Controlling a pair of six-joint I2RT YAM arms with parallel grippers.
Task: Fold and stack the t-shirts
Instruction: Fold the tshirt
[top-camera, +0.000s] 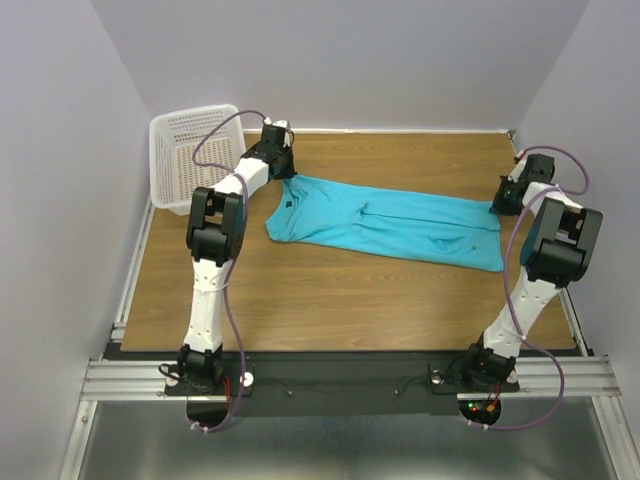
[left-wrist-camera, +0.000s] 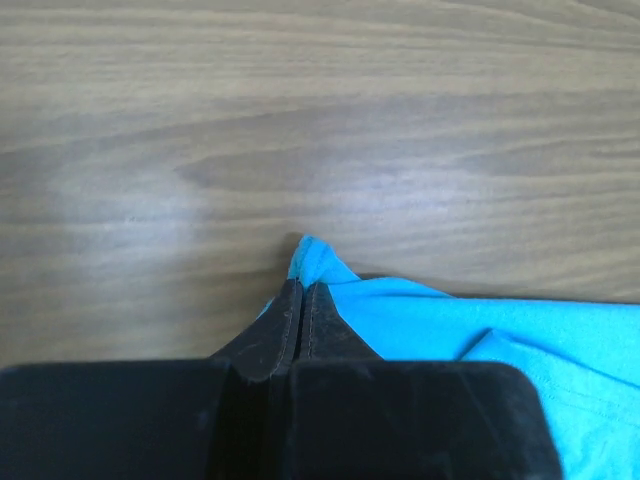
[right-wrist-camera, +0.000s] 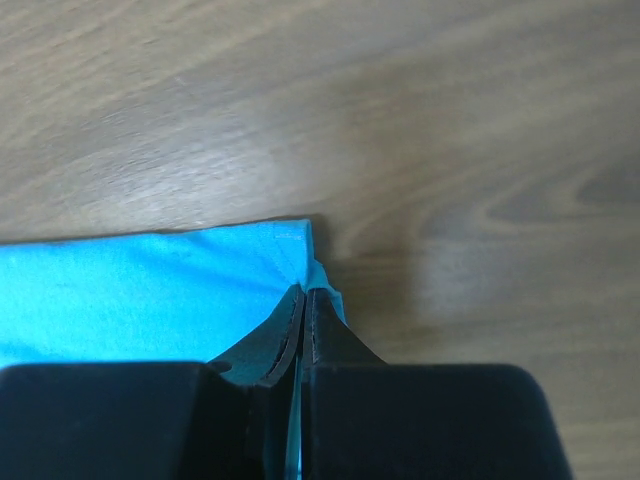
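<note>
One turquoise t-shirt (top-camera: 385, 224) lies stretched sideways across the wooden table, neck end to the left, hem to the right. My left gripper (top-camera: 288, 172) is shut on the shirt's far-left corner near the shoulder; in the left wrist view its jaws (left-wrist-camera: 301, 285) pinch a peak of the cloth (left-wrist-camera: 480, 330). My right gripper (top-camera: 498, 204) is shut on the shirt's far-right hem corner; in the right wrist view its jaws (right-wrist-camera: 304, 292) hold the cloth's corner (right-wrist-camera: 150, 290). Both corners sit low over the table.
A white mesh basket (top-camera: 192, 152) stands at the table's far left corner, just behind the left arm. The purple walls close in at the back and both sides. Bare wood (top-camera: 330, 300) lies between the shirt and the arm bases.
</note>
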